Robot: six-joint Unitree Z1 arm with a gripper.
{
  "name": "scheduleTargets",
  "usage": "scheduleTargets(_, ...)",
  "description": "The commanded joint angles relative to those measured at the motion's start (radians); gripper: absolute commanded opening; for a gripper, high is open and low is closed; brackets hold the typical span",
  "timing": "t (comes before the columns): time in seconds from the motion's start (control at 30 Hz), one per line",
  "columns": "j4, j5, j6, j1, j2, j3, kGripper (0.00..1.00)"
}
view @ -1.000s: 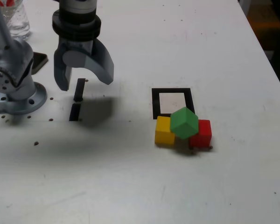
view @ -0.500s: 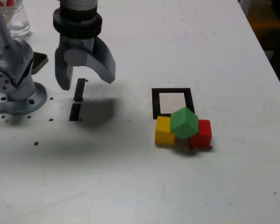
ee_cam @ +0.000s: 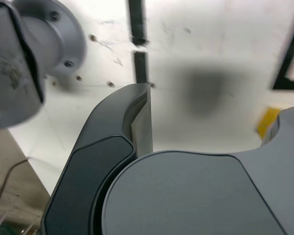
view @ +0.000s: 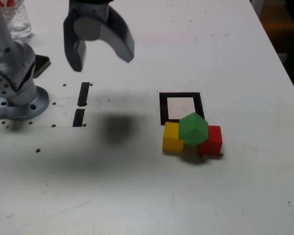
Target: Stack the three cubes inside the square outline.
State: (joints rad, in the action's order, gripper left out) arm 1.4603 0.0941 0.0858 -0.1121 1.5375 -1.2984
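We see the grey two-jawed gripper (view: 104, 58) hanging above the white table (view: 235, 58), its jaws spread wide and holding nothing. Well apart from it, toward the exterior view's lower right, the thick black square outline (view: 162, 108) lies empty. Just past it, the small yellow cube (view: 172, 137) and red cube (view: 213, 140) sit with the green cube (view: 193, 128) tilted across both.
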Motion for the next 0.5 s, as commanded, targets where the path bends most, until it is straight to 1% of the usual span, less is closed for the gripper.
scheduleTargets(0.0, 0.003, 0.007, -0.001, -0.007, 0.004, -0.043, 0.92)
scheduleTargets(0.1, 0.021, 0.035, -0.001, -0.034, 0.039, -0.152, 0.92)
scheduleTargets(0.23, 0.026, 0.061, 0.002, -0.072, 0.083, -0.230, 0.92)
scheduleTargets(0.4, 0.023, 0.075, 0.015, -0.120, 0.137, -0.306, 0.92)
scheduleTargets(0.47, 0.019, 0.081, 0.022, -0.144, 0.175, -0.342, 0.92)
